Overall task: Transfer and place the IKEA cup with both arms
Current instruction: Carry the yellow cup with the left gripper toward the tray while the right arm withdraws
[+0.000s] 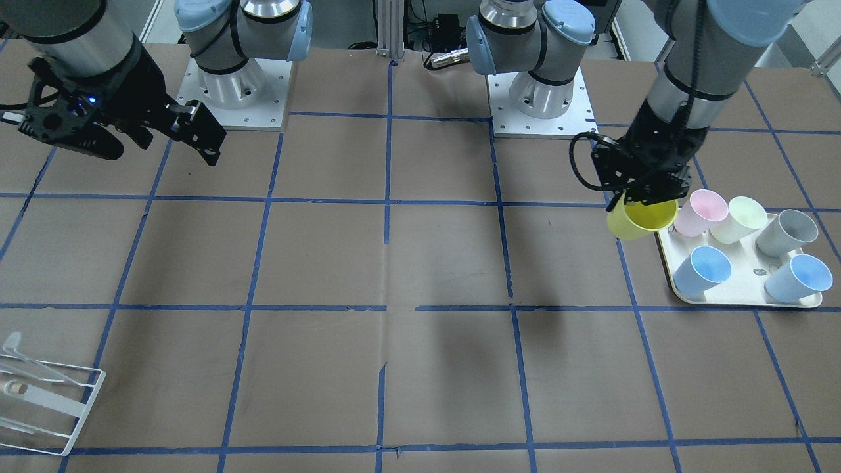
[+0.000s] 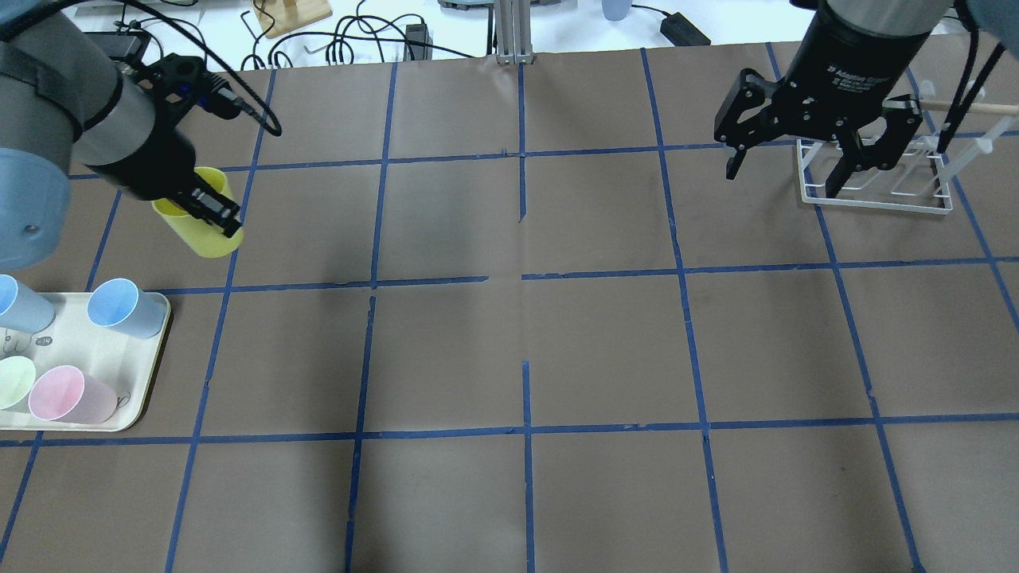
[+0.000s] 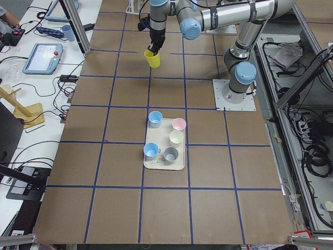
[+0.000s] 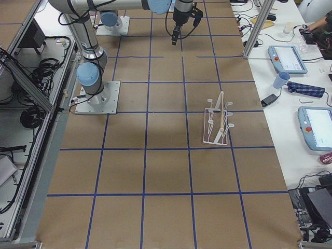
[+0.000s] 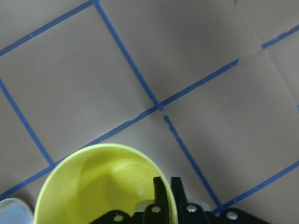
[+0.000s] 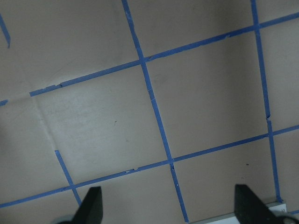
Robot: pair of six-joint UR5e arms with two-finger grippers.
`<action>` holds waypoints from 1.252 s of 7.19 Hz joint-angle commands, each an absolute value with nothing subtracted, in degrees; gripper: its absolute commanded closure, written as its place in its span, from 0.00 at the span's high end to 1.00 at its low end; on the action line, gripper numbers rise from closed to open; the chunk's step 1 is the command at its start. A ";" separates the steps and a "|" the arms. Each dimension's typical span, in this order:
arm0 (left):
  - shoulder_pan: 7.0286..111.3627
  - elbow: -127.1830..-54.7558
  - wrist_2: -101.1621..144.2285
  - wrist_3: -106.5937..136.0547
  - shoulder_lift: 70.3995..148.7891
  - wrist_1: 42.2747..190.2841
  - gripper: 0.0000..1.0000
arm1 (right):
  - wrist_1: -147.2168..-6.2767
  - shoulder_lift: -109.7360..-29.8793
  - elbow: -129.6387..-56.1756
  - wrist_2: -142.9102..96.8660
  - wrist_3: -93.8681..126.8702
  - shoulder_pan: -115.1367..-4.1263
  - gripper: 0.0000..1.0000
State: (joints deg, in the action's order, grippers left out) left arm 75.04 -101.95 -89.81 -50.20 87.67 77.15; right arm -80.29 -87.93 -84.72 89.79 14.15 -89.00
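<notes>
At the left of the table (image 2: 509,358), the left pincer (image 2: 213,213) is clamped on the wall of the IKEA cup (image 2: 208,240). One finger (image 5: 160,193) is seen inside the rim and the other outside it, with only the thin wall pressed between them. The cup is held off the table, near the tray (image 2: 151,350) and apart from it, on the side toward the middle of the table. Its mouth is turned upward and its base downward, so its long axis is kept close to vertical. Its bare inside is shown in the left wrist view. At the right, the right pincer (image 2: 782,181) is spread wide, with nothing between its fingers. It is held above the table and apart from the white wire rack (image 2: 892,191).
</notes>
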 commanded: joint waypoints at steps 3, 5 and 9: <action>52.96 -102.74 -90.70 -83.44 96.74 71.32 0.00 | -86.75 -87.89 -88.94 91.50 15.03 -93.08 1.00; 50.10 -101.78 -90.70 -91.71 102.10 65.14 0.00 | -86.75 -87.89 -89.03 91.23 14.07 -92.11 1.00; 47.20 -102.39 -90.88 -94.31 110.11 59.86 0.00 | -89.47 -89.63 -92.10 90.09 12.19 -90.35 1.00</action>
